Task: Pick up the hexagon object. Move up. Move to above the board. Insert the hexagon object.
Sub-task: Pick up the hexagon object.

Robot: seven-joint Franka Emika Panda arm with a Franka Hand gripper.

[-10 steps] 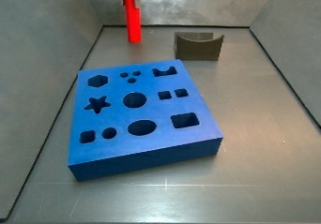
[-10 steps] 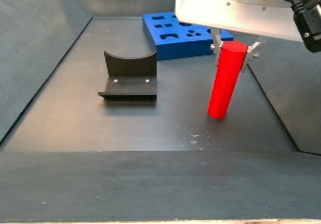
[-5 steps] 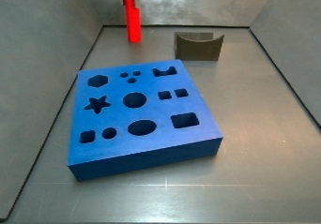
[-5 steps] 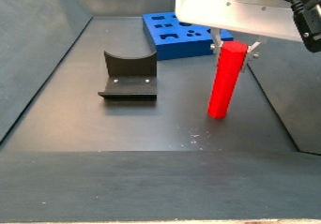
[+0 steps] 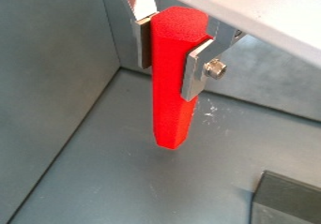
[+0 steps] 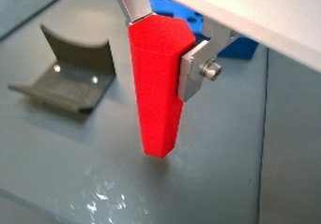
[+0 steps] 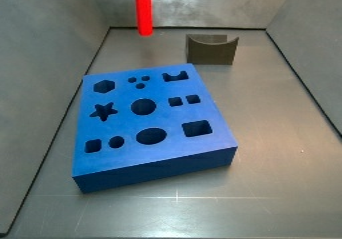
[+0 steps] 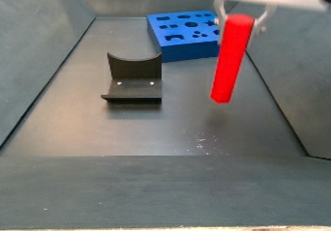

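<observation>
1. Gripper (image 5: 172, 42): jaws clamped on top of hexagon object (image 5: 174, 87)
2. Hexagon object: red, upright, clear of the floor, near the fixture (image 8: 131, 77)
3. Board (image 7: 148, 125): blue, flat on floor, well apart
4. No legible writing

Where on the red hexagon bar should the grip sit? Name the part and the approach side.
Grip the hexagon object near its top end, coming from above. It hangs upright, long and slim, so opposite flat faces suit the plates. The gripper is already clamped there, fingers on both sides, leaving the lower end free for the board.
</observation>
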